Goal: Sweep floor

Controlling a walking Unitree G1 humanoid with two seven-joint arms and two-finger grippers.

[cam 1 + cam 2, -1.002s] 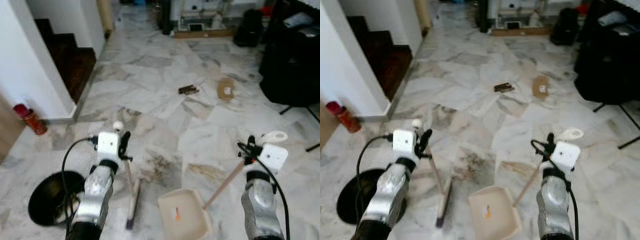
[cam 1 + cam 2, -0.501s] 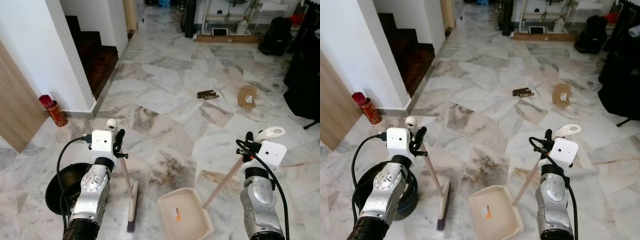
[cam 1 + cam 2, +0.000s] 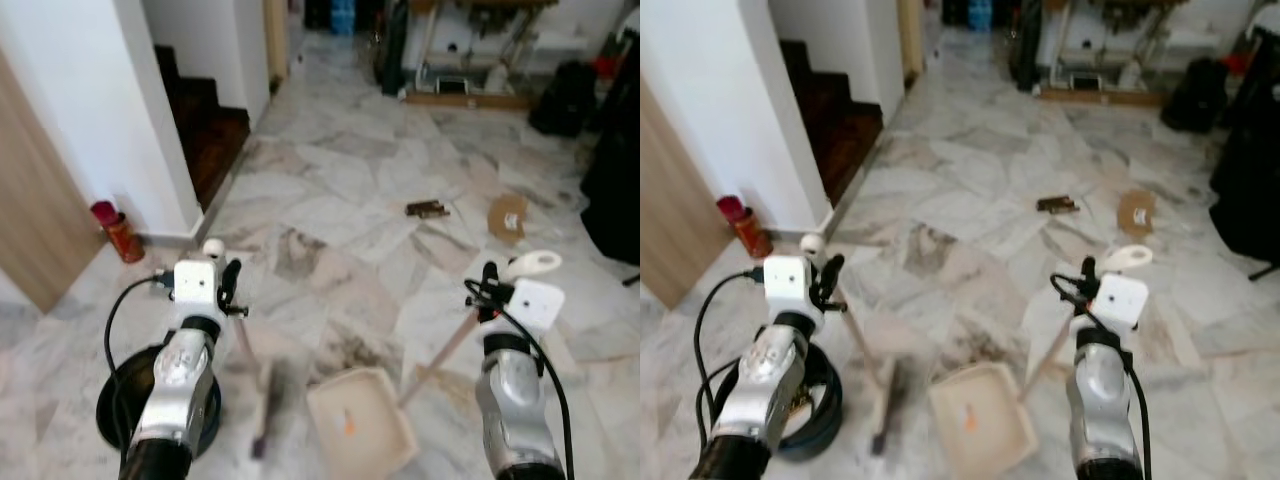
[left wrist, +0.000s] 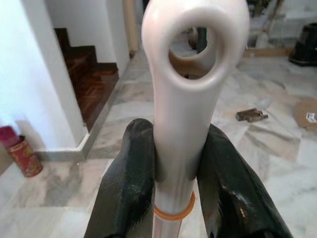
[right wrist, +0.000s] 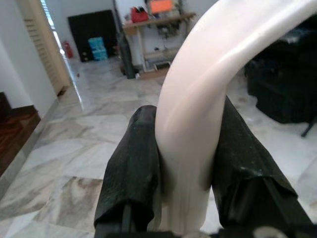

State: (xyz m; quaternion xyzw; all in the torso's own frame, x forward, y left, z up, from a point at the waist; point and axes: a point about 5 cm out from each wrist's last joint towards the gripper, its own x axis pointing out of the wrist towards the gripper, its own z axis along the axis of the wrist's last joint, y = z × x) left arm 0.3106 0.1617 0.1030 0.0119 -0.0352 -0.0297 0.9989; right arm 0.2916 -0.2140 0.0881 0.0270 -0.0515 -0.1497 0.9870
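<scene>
Two black fingers of the left gripper (image 4: 173, 173) are clamped on the white broom handle (image 4: 190, 89), just under its hanging loop. The right gripper (image 5: 185, 168) is likewise closed hard around the curved white dustpan handle (image 5: 208, 94). Taking the dustpan (image 3: 360, 425) as the landmark: it sits on the marble floor (image 3: 340, 210) between the two arms, its wooden shaft rising toward the right arm. The broom head (image 3: 268, 410) lies just to its left, smeared by blur, so its bristles cannot be made out. Further left a black round bin (image 3: 115, 395) is partly covered by the left arm. Ahead of the dustpan the floor runs open and wide; a small dark object (image 3: 427, 209) and a piece of cardboard (image 3: 507, 217) lie well beyond it. Far left of it stand a white wall (image 3: 75, 120), a red canister (image 3: 118, 232) at its foot, and dark stairs (image 3: 205, 125). Black bags (image 3: 615, 175) bound the right edge, cut off by the frame.
</scene>
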